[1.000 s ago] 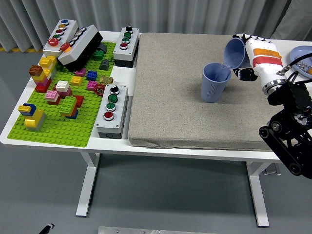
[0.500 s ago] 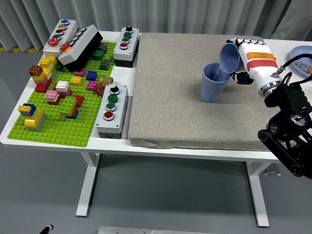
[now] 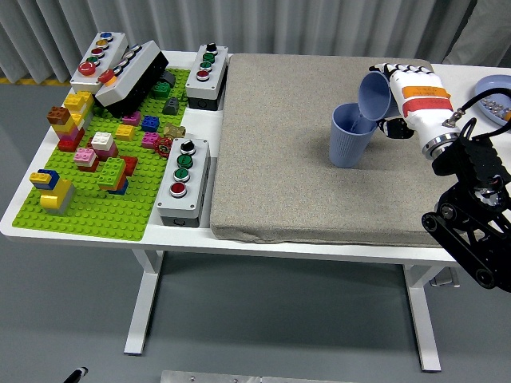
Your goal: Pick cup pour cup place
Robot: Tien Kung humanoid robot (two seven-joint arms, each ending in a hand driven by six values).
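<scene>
A blue cup (image 3: 351,136) stands upright on the grey mat (image 3: 287,159), right of its middle. My right hand (image 3: 403,100), white with orange bands, holds a second blue cup (image 3: 374,96) tilted on its side. That cup's mouth faces left and down, its rim just over the standing cup's right edge. The fingers wrap the tilted cup from the right. I can make out a thin stream of clear liquid falling. My left arm does not show.
A green baseplate (image 3: 96,215) with several coloured bricks fills the table's left. Button boxes (image 3: 183,180) (image 3: 207,74) (image 3: 100,57) stand along the mat's left edge and at the back left. A blue plate (image 3: 497,96) sits at the far right edge.
The held cup has tipped a bit further and shifted slightly left and down towards the standing cup over the last second. The standing cup stays put.
</scene>
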